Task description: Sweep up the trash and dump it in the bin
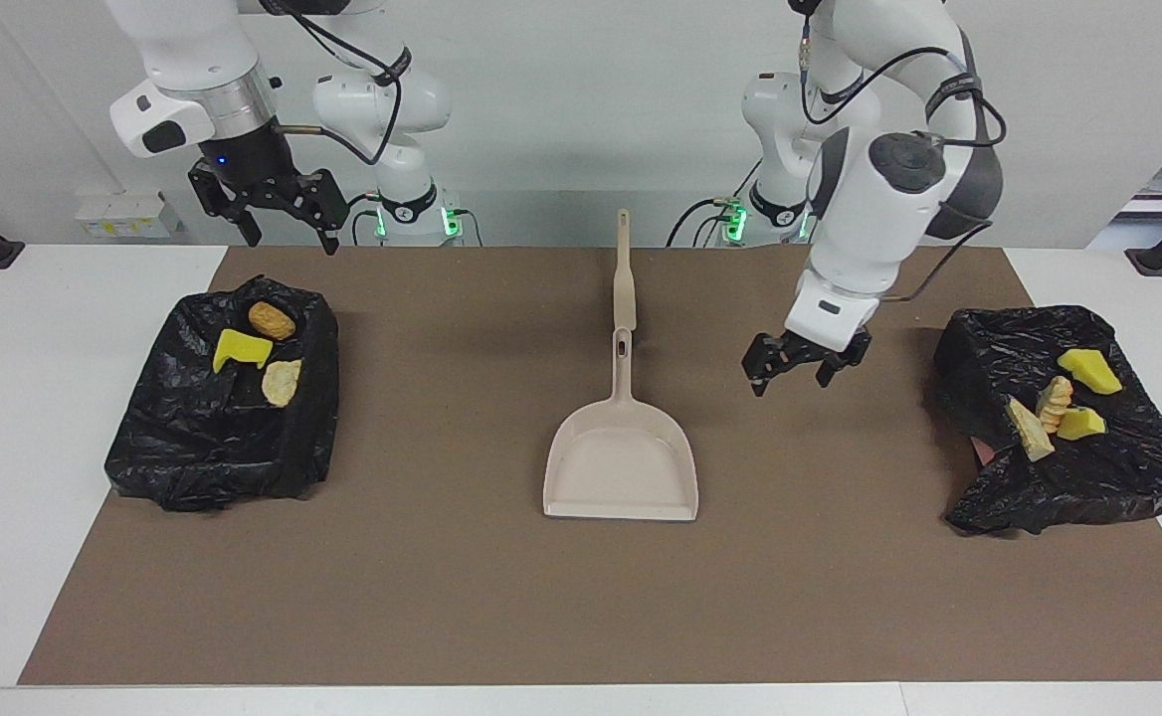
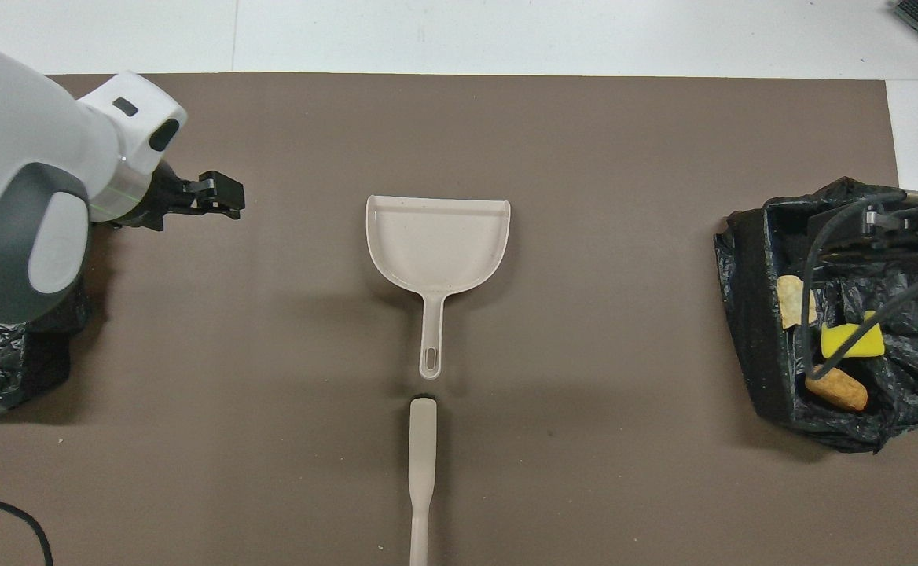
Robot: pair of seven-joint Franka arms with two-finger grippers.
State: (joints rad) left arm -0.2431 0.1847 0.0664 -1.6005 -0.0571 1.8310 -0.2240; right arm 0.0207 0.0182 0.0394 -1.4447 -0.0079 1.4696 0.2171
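The beige dustpan (image 1: 621, 467) (image 2: 437, 244) lies flat and empty in the middle of the brown mat, its handle toward the robots. My left gripper (image 1: 788, 380) (image 2: 229, 196) hangs open and empty over the mat between the dustpan and the bin (image 1: 1078, 477) at the left arm's end. That bin holds several yellow and tan trash pieces (image 1: 1088, 370). My right gripper (image 1: 288, 237) is open and empty, waiting above the bin (image 1: 213, 447) (image 2: 758, 314) at the right arm's end. Three trash pieces (image 1: 240, 348) (image 2: 848, 339) lie in it.
A beige brush (image 1: 624, 268) (image 2: 421, 464) lies on the mat in line with the dustpan's handle, nearer to the robots. Both bins are lined with black bags. In the overhead view the left arm covers most of the bin at its end.
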